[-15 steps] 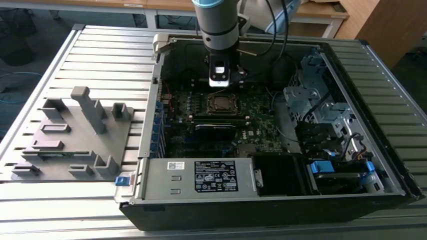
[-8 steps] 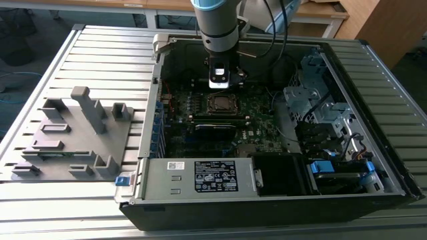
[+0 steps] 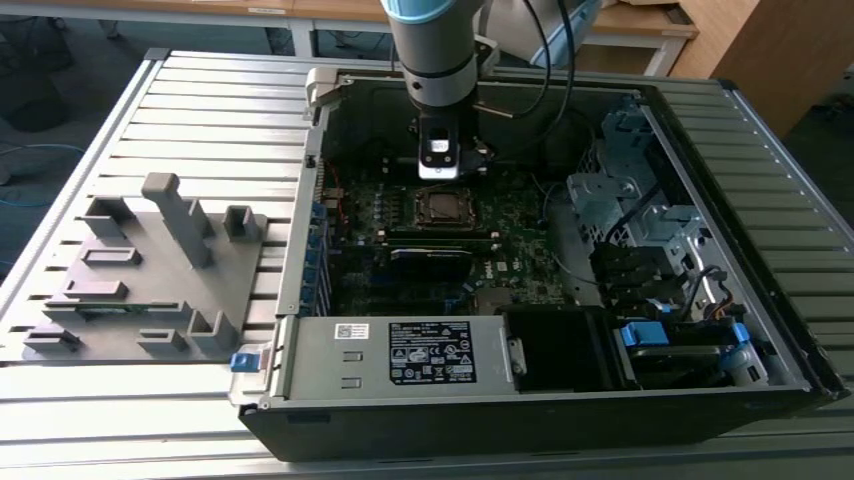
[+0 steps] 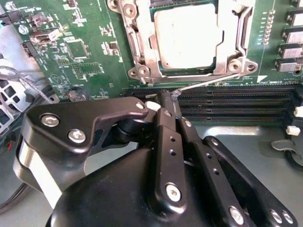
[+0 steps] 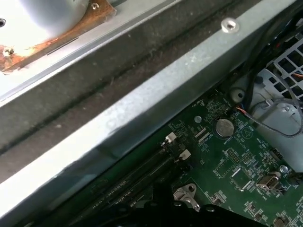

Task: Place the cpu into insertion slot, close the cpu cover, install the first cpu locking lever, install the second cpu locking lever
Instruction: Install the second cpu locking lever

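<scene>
**Locking lever at the fingertips, cover already down**

The cpu [image 4: 188, 35] lies flat in the insertion slot [image 3: 416, 210], with the cpu cover [image 4: 142, 47] closed over its edges. Along the cover's near side runs a thin wire locking lever [image 4: 208, 82], its free end at the tip of the gripper [image 4: 169, 101]. The fingers [image 4: 163, 118] are together; whether they pinch the wire cannot be told. Judged from this, latching goes best with steady pressure kept square on the lever, so it does not slip towards the memory slots [image 4: 236, 101] just beside it on the motherboard [image 4: 90, 66].
</scene>
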Motion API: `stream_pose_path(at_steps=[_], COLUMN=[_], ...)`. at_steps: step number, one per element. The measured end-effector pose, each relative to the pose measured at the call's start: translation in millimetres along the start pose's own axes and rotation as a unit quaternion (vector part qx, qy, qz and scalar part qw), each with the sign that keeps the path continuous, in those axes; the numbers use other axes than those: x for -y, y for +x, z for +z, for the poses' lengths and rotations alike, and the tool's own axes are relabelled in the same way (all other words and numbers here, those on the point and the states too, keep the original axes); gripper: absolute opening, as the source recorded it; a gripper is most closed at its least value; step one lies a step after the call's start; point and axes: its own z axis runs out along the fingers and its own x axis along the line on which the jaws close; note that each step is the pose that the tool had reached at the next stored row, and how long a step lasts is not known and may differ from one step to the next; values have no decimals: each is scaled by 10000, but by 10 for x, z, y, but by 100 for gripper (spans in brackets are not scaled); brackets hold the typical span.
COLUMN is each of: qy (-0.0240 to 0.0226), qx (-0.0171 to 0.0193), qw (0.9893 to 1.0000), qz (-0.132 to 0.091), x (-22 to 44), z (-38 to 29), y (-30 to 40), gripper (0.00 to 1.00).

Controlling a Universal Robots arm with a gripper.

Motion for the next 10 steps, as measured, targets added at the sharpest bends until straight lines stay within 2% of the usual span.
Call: stream_pose_path(at_steps=[10], qy=[46], qx=[36], qw=[10000], qz=[-15], x=[-5], z=[35], y=[-16], gripper=[10])
